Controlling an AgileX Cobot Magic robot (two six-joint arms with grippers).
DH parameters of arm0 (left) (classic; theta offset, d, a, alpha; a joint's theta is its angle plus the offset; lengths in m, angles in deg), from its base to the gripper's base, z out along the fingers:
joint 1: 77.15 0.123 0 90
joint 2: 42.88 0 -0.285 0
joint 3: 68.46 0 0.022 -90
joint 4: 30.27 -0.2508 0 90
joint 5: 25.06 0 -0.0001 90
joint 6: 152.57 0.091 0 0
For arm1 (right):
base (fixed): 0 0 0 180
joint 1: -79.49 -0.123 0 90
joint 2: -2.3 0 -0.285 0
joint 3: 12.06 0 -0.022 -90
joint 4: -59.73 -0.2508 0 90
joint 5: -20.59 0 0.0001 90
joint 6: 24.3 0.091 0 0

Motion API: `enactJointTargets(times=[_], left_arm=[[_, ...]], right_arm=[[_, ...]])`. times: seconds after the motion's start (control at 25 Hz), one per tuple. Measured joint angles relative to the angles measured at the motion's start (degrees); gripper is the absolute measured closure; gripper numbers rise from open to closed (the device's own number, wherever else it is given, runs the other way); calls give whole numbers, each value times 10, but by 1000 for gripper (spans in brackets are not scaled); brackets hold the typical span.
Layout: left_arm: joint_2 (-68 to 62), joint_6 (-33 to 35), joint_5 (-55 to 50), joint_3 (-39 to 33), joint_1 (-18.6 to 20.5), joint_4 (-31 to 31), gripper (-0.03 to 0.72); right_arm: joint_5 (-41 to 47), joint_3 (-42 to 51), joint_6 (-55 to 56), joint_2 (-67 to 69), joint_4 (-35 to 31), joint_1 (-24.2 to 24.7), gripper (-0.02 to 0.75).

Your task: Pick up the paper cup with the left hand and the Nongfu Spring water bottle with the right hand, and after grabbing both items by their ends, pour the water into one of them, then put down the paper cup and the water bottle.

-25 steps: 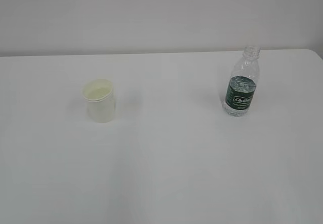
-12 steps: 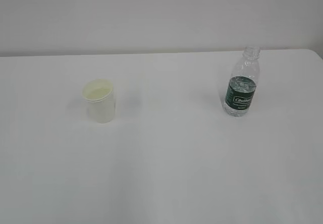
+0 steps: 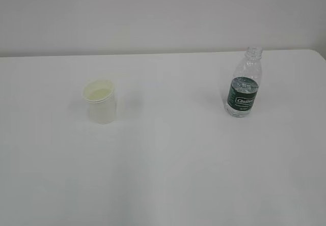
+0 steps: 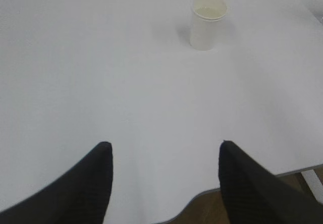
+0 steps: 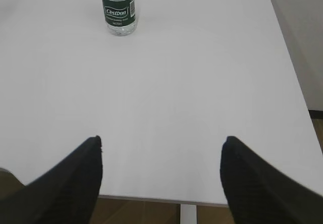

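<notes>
The white paper cup (image 3: 100, 102) stands upright on the left of the white table (image 3: 168, 149); the left wrist view shows the paper cup (image 4: 207, 21) far ahead. Over the table's near edge my left gripper (image 4: 165, 144) hangs open, nothing between its black fingers. The Cestbon water bottle (image 3: 244, 83) stands upright and capless on the right, water in its lower part behind the green label. In the right wrist view the bottle (image 5: 118, 8) is far ahead and left of my right gripper (image 5: 162, 139), which is open and empty. Neither arm shows in the exterior view.
The table's near edge (image 4: 202, 196) and the brown floor show below the left fingers. A white table leg (image 5: 187, 214) and the table's right edge (image 5: 287, 67) lie by the right gripper. A plain wall (image 3: 163, 12) stands behind the table.
</notes>
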Motion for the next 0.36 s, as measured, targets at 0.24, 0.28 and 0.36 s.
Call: enactJointTargets(times=[0.24,0.28,0.36], left_arm=[[0,0,0,0,0,0,224],[0,0,0,0,0,0,227],[0,0,0,0,0,0,234]], right_arm=[[0,0,0,0,0,0,186],[0,0,0,0,0,0,186],[0,0,0,0,0,0,186]])
